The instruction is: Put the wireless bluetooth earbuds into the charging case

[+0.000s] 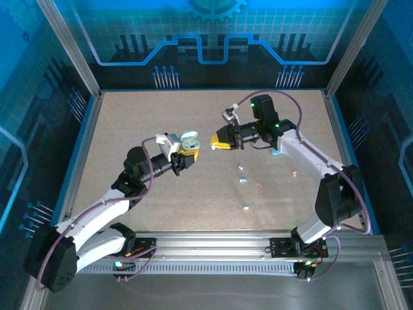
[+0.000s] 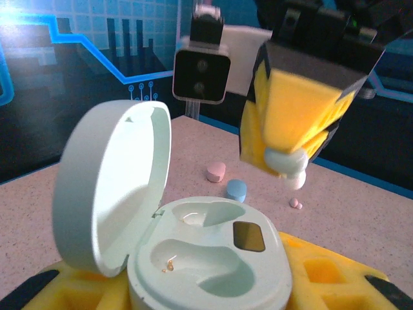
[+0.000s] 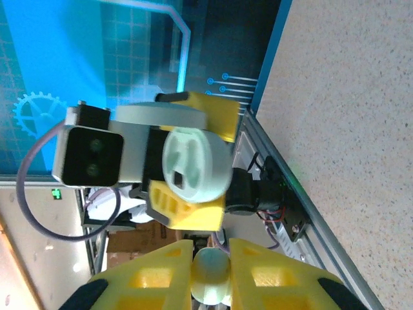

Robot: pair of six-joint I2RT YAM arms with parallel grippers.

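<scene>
The left jaws pinch the charging case (image 2: 213, 284) by its base, with the lid (image 2: 113, 187) swung open and both wells (image 2: 206, 268) apparently empty. The right jaws are pressed together on one pale earbud (image 2: 287, 163), which hangs clear of the case at about 1 o'clock in the left wrist view. Small pink and blue pieces (image 1: 242, 180) lie loose on the tabletop (image 1: 161, 206), toward 4 o'clock of the case from above. To seat it well, I would turn the bud to match a well's outline. Then descend slowly, stay off the lid, and let go only once it sits flush.
</scene>
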